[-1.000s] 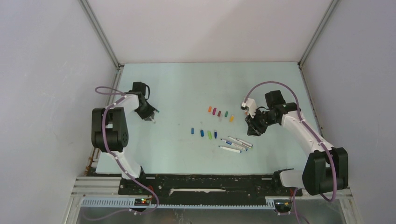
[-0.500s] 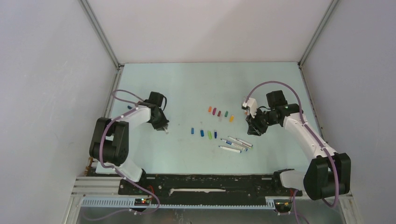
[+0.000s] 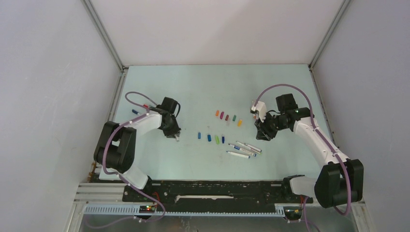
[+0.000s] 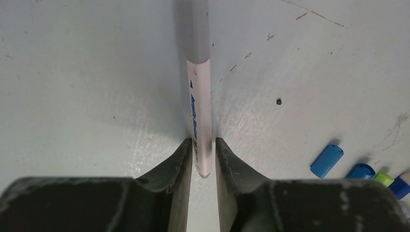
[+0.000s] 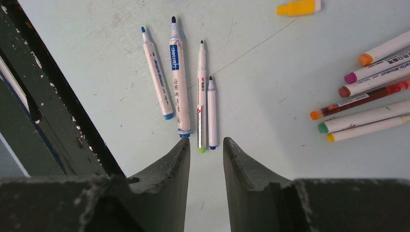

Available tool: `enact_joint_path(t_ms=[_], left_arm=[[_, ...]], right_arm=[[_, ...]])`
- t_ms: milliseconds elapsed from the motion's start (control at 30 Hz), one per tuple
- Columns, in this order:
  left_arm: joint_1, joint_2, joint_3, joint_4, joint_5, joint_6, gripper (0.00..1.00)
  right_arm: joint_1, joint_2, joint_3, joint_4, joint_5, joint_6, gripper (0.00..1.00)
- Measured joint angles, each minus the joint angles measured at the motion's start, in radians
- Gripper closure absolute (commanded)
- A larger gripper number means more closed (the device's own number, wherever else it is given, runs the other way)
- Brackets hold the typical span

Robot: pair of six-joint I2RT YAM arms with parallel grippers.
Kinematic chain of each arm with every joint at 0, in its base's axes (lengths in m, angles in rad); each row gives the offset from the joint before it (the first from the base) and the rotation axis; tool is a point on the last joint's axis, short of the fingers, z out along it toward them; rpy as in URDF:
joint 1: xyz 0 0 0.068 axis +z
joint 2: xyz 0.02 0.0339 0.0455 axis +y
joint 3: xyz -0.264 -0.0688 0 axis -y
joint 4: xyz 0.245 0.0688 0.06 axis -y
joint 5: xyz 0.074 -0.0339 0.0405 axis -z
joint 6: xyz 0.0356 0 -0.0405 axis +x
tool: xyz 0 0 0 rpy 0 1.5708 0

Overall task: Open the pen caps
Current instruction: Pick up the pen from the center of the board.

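Observation:
The loose pen caps lie in two short rows mid-table: an orange cap (image 3: 217, 113) heads the far row and a blue cap (image 3: 199, 135) the near one. The left wrist view has a blue cap (image 4: 327, 160) at its right edge. My left gripper (image 3: 175, 136) is low over the table left of the caps. A white pen barrel (image 4: 200, 111) with blue print sits between its jaws (image 4: 202, 145), against the left finger with a thin gap on the right. My right gripper (image 5: 206, 147) hovers open and empty just short of several uncapped pens (image 5: 180, 87).
Several uncapped pens (image 5: 372, 104) lie fanned at the right of the right wrist view, with an orange cap (image 5: 297, 7) above them. Other uncapped pens (image 3: 244, 149) lie near the table's front. A small dark blue thing (image 3: 135, 111) lies by the left wall.
My left arm has swung right and nearer, carrying the pen towards the near row of caps, and its jaws have loosened a little. The right arm has hardly moved.

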Motion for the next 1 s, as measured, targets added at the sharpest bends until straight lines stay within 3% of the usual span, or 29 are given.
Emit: enact_joint_path(t_ms=[667,1000], left_arm=[[0.075,0.092,0.098,-0.045,0.076,0.038,0.69],[0.08,0.095,0.105,-0.038,0.083,0.063,1.0]], right_arm=[[0.0,0.0,0.0,-0.004,0.0,-0.014,0.66],[0.0,0.0,0.0,-0.008,-0.006,-0.015,0.66]])
